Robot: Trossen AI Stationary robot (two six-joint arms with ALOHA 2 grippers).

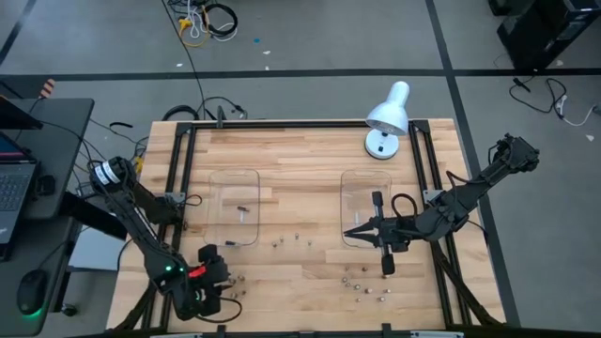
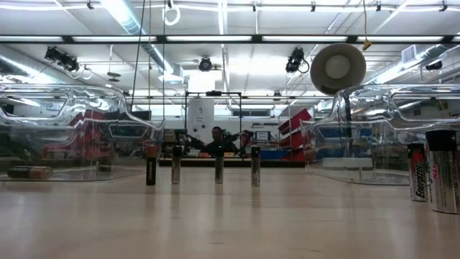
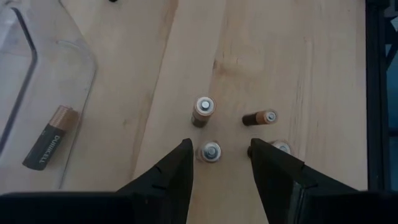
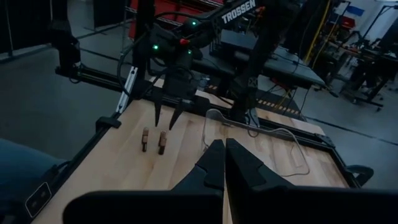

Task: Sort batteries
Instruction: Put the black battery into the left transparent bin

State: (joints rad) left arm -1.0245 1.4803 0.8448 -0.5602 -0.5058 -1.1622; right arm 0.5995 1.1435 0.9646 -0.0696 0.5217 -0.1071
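**Left hand spread above upright batteries at the near-left table corner; right hand closed over the right tray**

The left hand (image 1: 214, 282) hangs near the table's (image 1: 310, 155) front-left corner, fingers (image 3: 171, 174) apart and pointing down. In the left wrist view one upright battery (image 3: 210, 152) stands in the gap between the fingertips, untouched. A second upright battery (image 3: 203, 111) stands just beyond it, a third battery stands upright nearby, and another is partly hidden by the finger beside it. The table edge and the dark frame rail (image 3: 380, 93) run close along that side, leaving little room there.

The left clear tray (image 1: 235, 208) holds a Duracell battery (image 3: 51, 136) lying flat near its rim.

The right hand (image 1: 351, 232) is over the front-left edge of the right clear tray (image 1: 362, 192), fingers together with nothing between them.

More batteries lie scattered on open wood: a loose row (image 1: 291, 240) between the trays and a cluster (image 1: 362, 284) near the front edge, well apart from both hands. A white desk lamp (image 1: 387, 120) stands at the back edge.
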